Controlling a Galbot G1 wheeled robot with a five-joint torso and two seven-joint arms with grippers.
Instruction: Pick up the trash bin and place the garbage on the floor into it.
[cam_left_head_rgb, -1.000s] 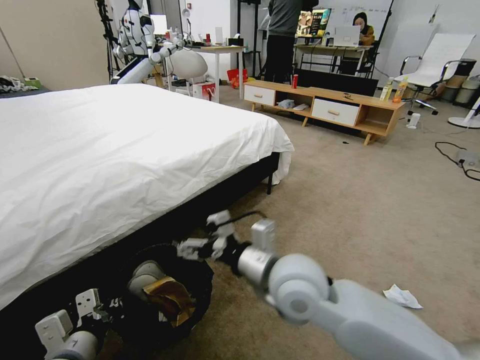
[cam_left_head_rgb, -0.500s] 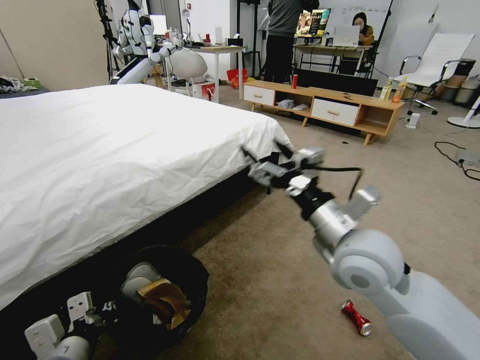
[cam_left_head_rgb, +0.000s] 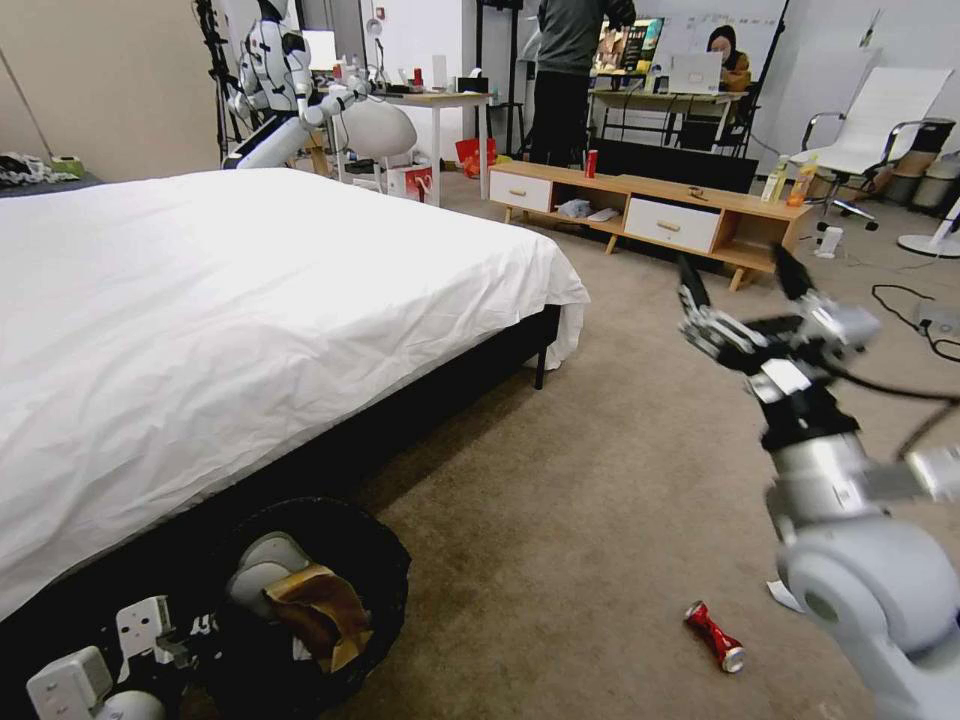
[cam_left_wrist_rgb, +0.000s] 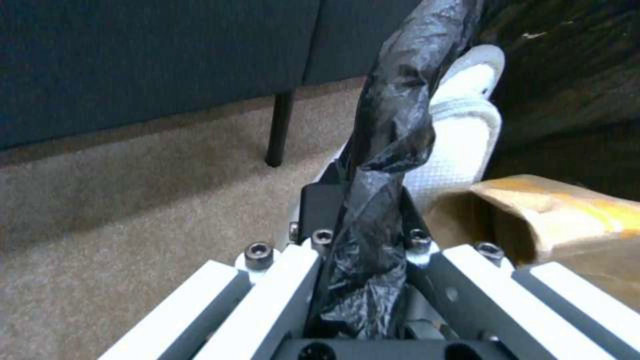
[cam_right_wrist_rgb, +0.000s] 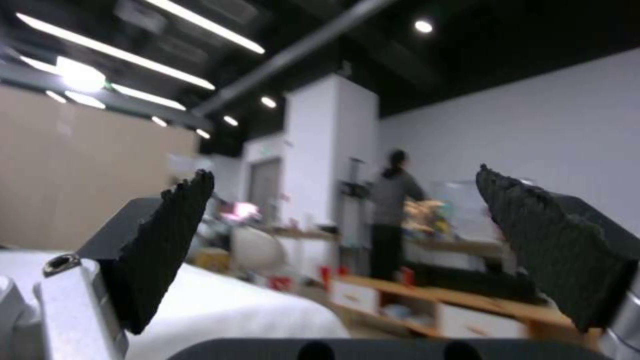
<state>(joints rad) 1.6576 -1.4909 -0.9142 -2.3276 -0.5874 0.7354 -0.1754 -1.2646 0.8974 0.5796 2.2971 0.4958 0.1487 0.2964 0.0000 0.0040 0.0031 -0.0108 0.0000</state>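
The trash bin (cam_left_head_rgb: 385, 560), lined with a black bag, stands on the floor (cam_left_head_rgb: 560, 480) beside the bed at the lower left. Inside it lie a brown paper bag (cam_left_head_rgb: 315, 610) and a white item (cam_left_head_rgb: 255, 560). My left gripper (cam_left_head_rgb: 190, 630) is shut on the bin's bag-covered rim (cam_left_wrist_rgb: 390, 125), with the paper bag (cam_left_wrist_rgb: 567, 215) just beside it. My right gripper (cam_left_head_rgb: 740, 285) hangs open in the air at the right, its fingers (cam_right_wrist_rgb: 167, 240) spread wide with nothing between them. A crushed red can (cam_left_head_rgb: 715, 635) lies on the carpet, and a white tissue (cam_left_head_rgb: 782, 595) peeks out behind my right arm.
The white-sheeted bed (cam_left_head_rgb: 250, 300) fills the left, with a black leg (cam_left_head_rgb: 540, 365) at its corner. A low wooden cabinet (cam_left_head_rgb: 650, 215) stands at the back, carrying an upright red can (cam_left_head_rgb: 590, 162) and bottles (cam_left_head_rgb: 785, 182). Black cables (cam_left_head_rgb: 915, 315) trail at the right.
My right arm has swung from the bin's rim up and across to the right, its gripper open. The crushed can it was covering now shows. The left gripper still holds the bin.
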